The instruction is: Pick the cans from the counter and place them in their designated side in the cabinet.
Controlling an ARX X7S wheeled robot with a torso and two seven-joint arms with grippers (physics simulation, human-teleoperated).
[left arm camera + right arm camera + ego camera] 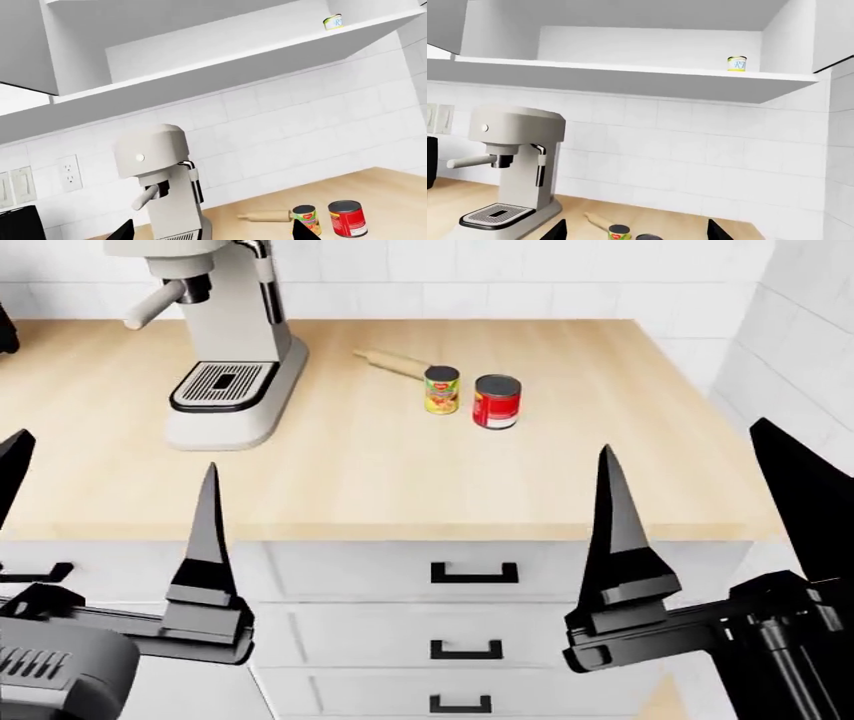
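Two cans stand side by side on the light wood counter (400, 475): a red-labelled can (495, 402) and a slimmer yellow-green can (442, 390). The left wrist view shows both, red can (347, 218) and yellow-green can (305, 217). The right wrist view catches only their tops at its edge, yellow-green can (619, 232) and red can (649, 237). My left gripper (107, 510) and right gripper (707, 505) hover open in front of the counter edge, well short of the cans and holding nothing. An open white cabinet (647, 50) hangs above the counter.
A wooden rolling pin (390, 362) lies just behind the cans. A white coffee machine (227, 330) stands at the counter's left. A small yellow-white tin (736, 63) sits at the right end of the cabinet shelf. White drawers with black handles (474, 572) are below.
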